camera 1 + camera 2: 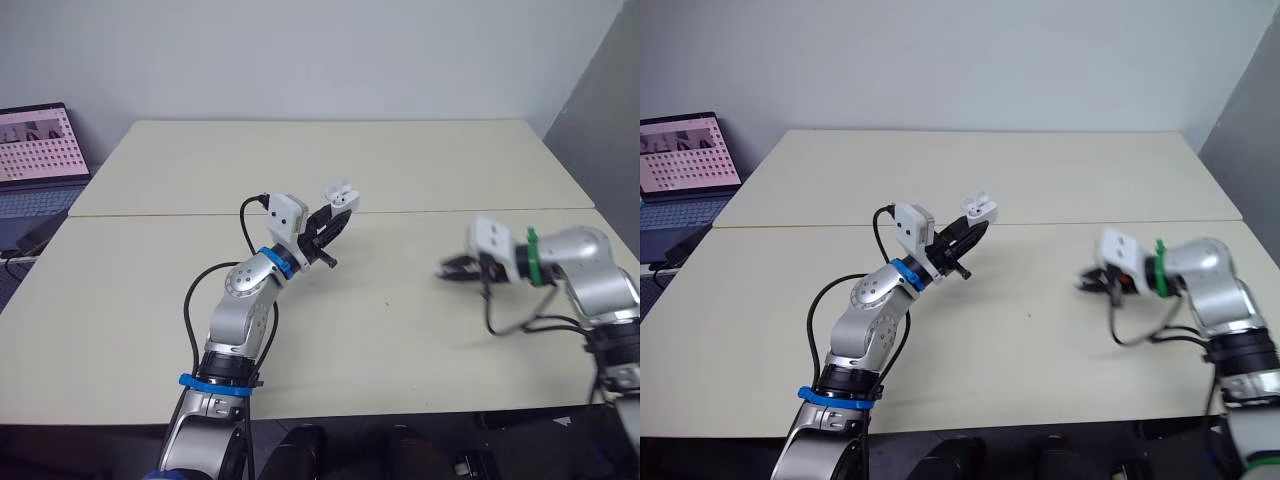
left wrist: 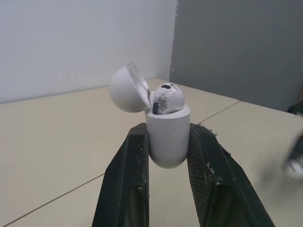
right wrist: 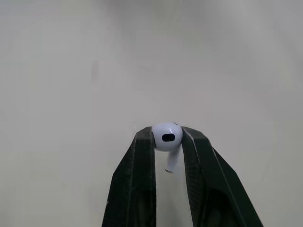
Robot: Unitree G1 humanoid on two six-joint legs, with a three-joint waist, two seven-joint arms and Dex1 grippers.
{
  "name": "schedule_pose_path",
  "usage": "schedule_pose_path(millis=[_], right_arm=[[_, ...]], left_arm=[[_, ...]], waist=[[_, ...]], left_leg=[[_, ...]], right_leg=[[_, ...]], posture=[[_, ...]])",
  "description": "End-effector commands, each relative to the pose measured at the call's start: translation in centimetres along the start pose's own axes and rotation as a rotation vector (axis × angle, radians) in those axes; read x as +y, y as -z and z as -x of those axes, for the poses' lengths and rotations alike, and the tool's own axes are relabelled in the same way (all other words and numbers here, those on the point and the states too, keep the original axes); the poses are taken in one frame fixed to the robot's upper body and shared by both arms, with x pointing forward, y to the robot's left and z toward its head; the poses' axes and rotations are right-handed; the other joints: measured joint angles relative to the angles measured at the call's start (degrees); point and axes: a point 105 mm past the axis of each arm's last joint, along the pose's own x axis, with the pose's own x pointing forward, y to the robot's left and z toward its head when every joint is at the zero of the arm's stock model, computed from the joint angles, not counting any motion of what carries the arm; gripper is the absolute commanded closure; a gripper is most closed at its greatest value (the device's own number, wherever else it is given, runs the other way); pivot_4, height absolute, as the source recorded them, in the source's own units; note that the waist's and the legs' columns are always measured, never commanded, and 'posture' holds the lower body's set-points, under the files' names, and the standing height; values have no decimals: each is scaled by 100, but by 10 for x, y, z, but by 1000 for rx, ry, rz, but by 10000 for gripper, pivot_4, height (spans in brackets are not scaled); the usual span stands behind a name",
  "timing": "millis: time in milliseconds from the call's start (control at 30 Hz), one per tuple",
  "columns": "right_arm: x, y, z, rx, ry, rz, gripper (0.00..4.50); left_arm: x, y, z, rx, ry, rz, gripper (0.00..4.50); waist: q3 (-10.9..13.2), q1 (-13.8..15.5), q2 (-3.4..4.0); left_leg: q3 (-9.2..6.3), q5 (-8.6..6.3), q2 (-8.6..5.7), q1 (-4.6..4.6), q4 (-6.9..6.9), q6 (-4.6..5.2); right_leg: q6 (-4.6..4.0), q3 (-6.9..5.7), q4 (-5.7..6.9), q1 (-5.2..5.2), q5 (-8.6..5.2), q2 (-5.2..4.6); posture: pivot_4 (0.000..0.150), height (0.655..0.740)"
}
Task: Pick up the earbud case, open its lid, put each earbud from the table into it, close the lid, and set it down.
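My left gripper (image 1: 335, 215) is shut on the white earbud case (image 2: 166, 135), holding it in the air above the middle of the table. The case's lid (image 2: 129, 88) stands open, and one earbud (image 2: 166, 100) sits in it. At the right side of the table my right gripper (image 1: 455, 268) is shut on the second white earbud (image 3: 166, 138), its stem pointing down between the fingers (image 3: 142, 165), a little above the tabletop.
Two cream tables (image 1: 400, 330) meet at a seam running across the middle. A laptop (image 1: 35, 150) with a lit screen stands off the far left edge, with a cable beside it. A grey wall panel (image 1: 600, 110) rises at the right.
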Motion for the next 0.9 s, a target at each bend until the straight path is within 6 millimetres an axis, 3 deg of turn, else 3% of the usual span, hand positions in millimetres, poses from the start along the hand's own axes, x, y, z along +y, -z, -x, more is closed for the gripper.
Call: schedule_pose_path(millis=[33,133,233,500,900], right_arm=[[-4,-65,11,-269,160,-139,40680],[3,-90,5,-407,234,-217,40680],[10,-99,-4,-481,287,-291,40680],[18,-97,-22,-518,309,-368,40680],[18,-93,-29,-496,304,-339,40680]], left_arm=[[-3,-17,-3,-59,16,-25,37670],[-6,-19,-6,-64,37,-20,37670],[-11,-22,-12,-72,68,-15,37670],[-20,-28,-20,-91,125,5,37670],[-26,-29,-19,-93,155,11,37670]], waist=[[0,46,0],[-1,157,0],[-1,160,0],[-2,53,3],[-2,-2,3]], left_leg=[[-6,0,0,-2,0,0],[-18,-12,-5,-2,1,20],[-13,-12,-9,-2,3,22],[-8,-9,-6,-1,-4,18],[-9,-9,-6,-1,-6,19]], right_leg=[[0,-3,-1,0,0,1],[-2,-10,-8,1,1,3],[-5,-5,-9,-6,4,3],[-6,-1,2,-6,4,7],[-6,-2,3,-7,4,9]], posture=[[1500,7400],[1500,7400],[1500,7400],[1500,7400],[1500,7400]])
